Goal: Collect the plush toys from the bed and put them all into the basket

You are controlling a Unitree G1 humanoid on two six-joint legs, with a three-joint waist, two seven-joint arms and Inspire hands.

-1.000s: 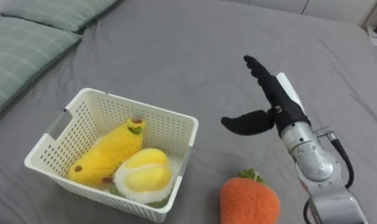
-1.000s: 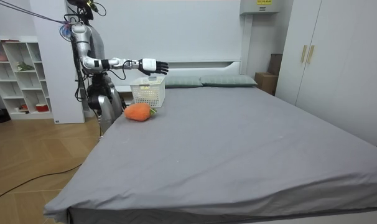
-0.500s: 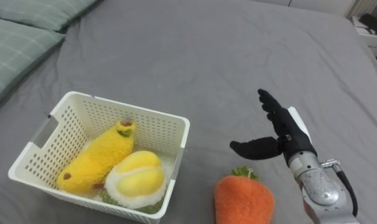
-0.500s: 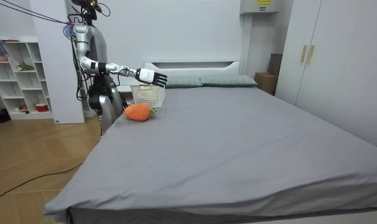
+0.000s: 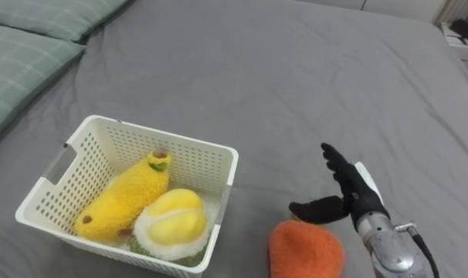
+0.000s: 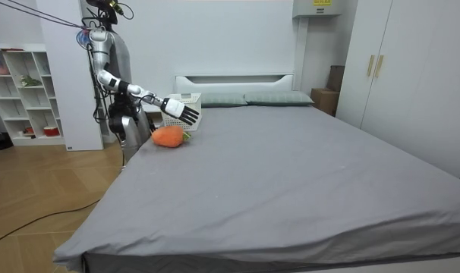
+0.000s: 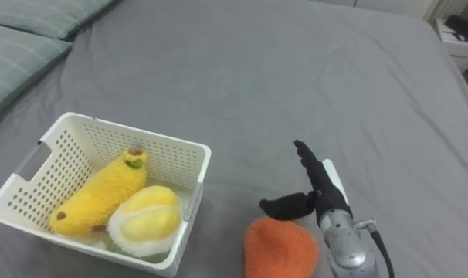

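One hand is over the bed: the right hand [image 5: 351, 193] comes in from the lower right, fingers straight and spread, thumb stuck out to the left, holding nothing. It hangs just above the far top of the orange plush carrot [image 5: 306, 249], with the thumb close over it; whether they touch I cannot tell. The way from hand to carrot is open.

The carrot lies on the grey bed [image 5: 296, 77] at the near edge, just right of the white basket [image 5: 180, 141] and apart from its wall. Two toys lie in the basket, touching each other: a long yellow plush banana [image 5: 126, 197] along the left, and a round yellow-and-white plush fruit [image 5: 171, 225] in the near right corner. Green checked pillows [image 5: 18, 62] lie at the far left.

From the room view, the robot stands beside the bed at the room view's left, near the pillows, its right arm reaching down over the mattress. White shelves [image 6: 25, 91] stand behind it and wardrobe doors [image 6: 412, 76] fill the room view's right.
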